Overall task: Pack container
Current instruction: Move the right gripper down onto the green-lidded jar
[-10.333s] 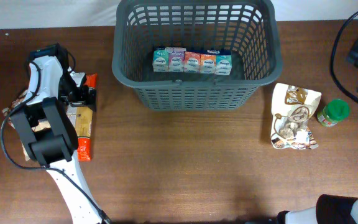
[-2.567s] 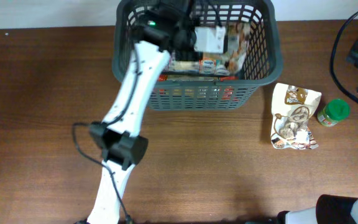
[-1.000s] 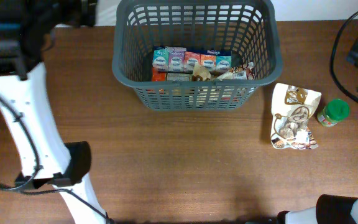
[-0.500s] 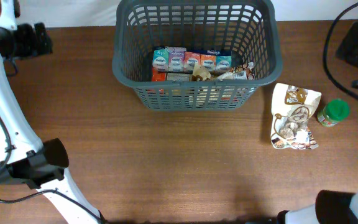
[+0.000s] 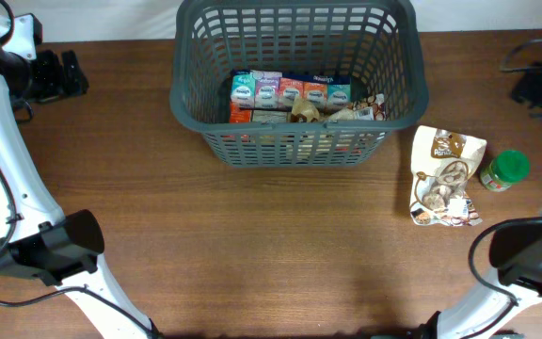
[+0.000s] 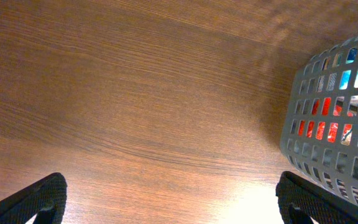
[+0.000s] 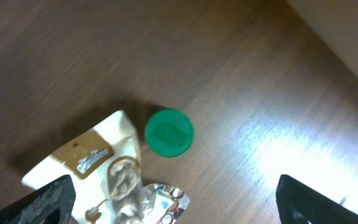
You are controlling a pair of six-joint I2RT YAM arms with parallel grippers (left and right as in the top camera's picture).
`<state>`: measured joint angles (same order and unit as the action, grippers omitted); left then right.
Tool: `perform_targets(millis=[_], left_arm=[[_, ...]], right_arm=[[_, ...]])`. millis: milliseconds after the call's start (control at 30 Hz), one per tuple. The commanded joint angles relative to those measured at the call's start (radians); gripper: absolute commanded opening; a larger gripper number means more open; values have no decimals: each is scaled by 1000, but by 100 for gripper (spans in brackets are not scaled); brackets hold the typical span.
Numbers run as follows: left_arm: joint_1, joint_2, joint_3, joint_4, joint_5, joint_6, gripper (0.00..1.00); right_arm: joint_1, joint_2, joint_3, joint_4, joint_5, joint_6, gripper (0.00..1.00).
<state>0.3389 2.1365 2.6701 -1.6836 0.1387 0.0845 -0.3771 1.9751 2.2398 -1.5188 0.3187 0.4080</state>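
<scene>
Basket (image 5: pixel 252 149) of cartons (image 5: pixel 290 92), pouch (image 5: pixel 447 176) — label blurred, green-lidded jar (image 5: pixel 504 170)

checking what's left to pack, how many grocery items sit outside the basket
2: a white snack bag lying right of the basket, and a green-lidded jar just right of that. I see no others.

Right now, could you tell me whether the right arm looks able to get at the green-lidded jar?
Probably yes: the right gripper hangs open above the green-lidded jar, whose lid is uncovered; only the snack pouch crowds one side.
</scene>
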Motion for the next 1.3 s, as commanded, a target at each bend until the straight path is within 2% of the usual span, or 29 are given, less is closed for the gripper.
perform_targets(millis=[0, 167, 433, 867, 1100, 1267], left_arm=[[2, 8, -5, -2, -4, -13, 99], [2, 8, -5, -2, -4, -13, 99], [2, 8, -5, -2, -4, -13, 99], [2, 8, -5, -2, -4, -13, 99], [2, 8, -5, -2, -4, -13, 99], [2, 8, -5, -2, -4, -13, 99]], right_arm=[[-58, 35, -48, 2, -84, 37, 96], [-90, 46, -195, 84, -110, 39, 96], [-96, 46, -473, 304, -135, 14, 96], [-101, 46, -632, 526, -135, 13, 96], [-145, 46, -738, 631, -257, 30, 96], [-202, 47, -761, 646, -293, 57, 96]])
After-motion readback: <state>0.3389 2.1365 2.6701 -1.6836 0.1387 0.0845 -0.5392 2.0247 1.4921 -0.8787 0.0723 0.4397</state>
